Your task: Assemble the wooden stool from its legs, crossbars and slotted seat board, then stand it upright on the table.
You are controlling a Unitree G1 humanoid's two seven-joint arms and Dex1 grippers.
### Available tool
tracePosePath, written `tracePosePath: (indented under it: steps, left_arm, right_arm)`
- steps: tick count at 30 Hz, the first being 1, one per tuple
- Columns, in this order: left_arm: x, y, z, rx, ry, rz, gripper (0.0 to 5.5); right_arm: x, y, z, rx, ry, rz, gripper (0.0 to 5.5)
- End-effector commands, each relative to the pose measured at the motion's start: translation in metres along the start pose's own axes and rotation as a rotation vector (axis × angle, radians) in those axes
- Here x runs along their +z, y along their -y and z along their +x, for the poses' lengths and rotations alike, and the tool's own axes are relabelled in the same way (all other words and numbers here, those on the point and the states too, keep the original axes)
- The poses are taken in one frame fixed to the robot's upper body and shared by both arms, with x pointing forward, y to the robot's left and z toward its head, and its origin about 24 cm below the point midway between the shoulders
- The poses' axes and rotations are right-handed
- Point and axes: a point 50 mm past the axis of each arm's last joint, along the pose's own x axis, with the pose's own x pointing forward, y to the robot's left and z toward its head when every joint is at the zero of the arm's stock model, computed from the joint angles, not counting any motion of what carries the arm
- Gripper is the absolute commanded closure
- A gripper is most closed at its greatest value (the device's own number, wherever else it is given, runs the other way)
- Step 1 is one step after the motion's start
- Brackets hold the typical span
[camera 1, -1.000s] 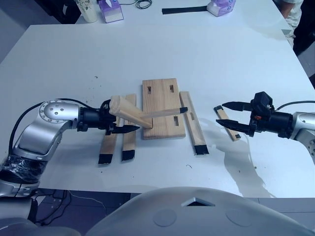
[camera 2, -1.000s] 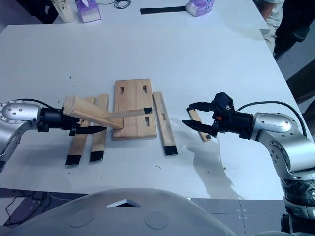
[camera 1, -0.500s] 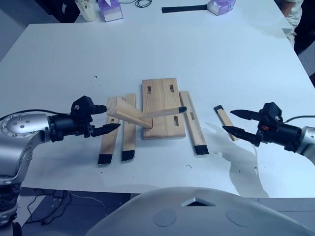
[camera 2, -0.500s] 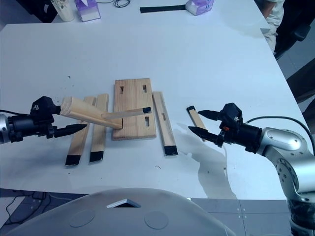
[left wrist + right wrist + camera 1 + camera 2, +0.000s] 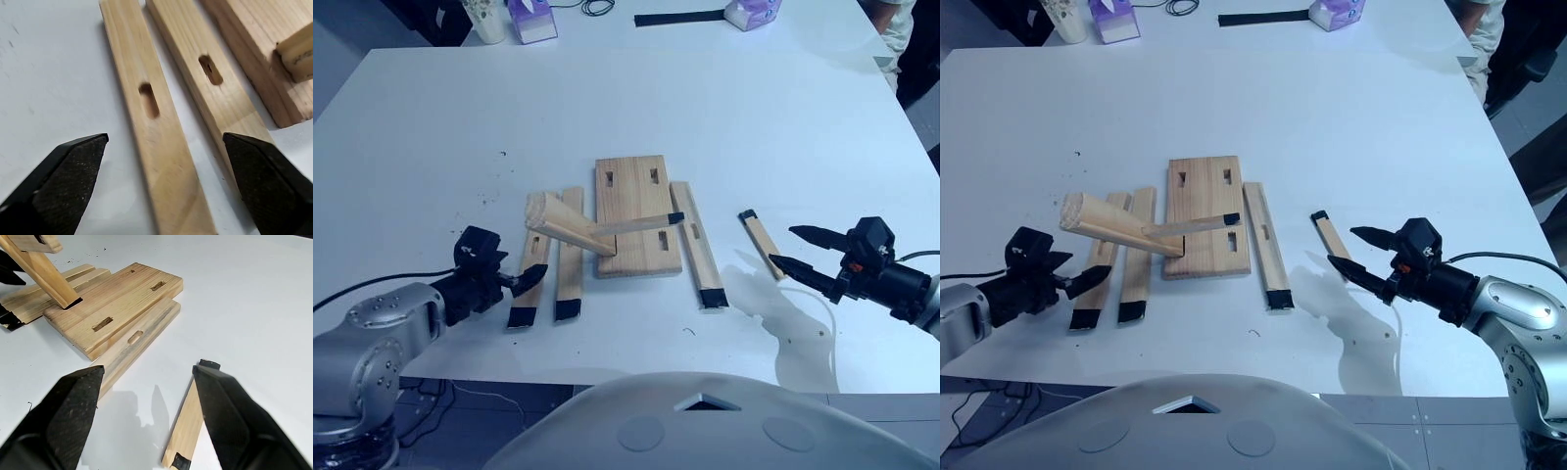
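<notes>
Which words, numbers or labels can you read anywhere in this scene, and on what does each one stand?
No text can be read here.
Seat board: bare wood, no marks.
Loose wooden pieces: bare wood with dark ends, no marks.
Purple box and second box: print too small to read.
Patterned cup: too small to tell.

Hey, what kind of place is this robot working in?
Probably an office or lab room, not a workshop: a large white table, purple tissue boxes and a patterned cup along its far edge, loose pale wooden stool parts laid out.
</notes>
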Motion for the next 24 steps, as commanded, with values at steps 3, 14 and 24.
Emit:
tracePosePath:
  steps: [3,14,24]
  left_arm:
    - [-0.031,-0.005,0.008,0.101,-0.099,-0.093,1.14]
    - [-0.044,-0.015,0.033,0.119,-0.082,-0.152,2.29]
    - [-0.009,-0.06,0.041,0.206,0.07,-0.222,3.5]
  right_arm:
    - [0.006,0.005,0.003,0.007,0.007,-0.029,2.17]
    - [0.007,0.009,0.01,0.028,0.005,-0.039,2.17]
    - [0.007,0.015,0.011,-0.003,0.011,-0.039,2.17]
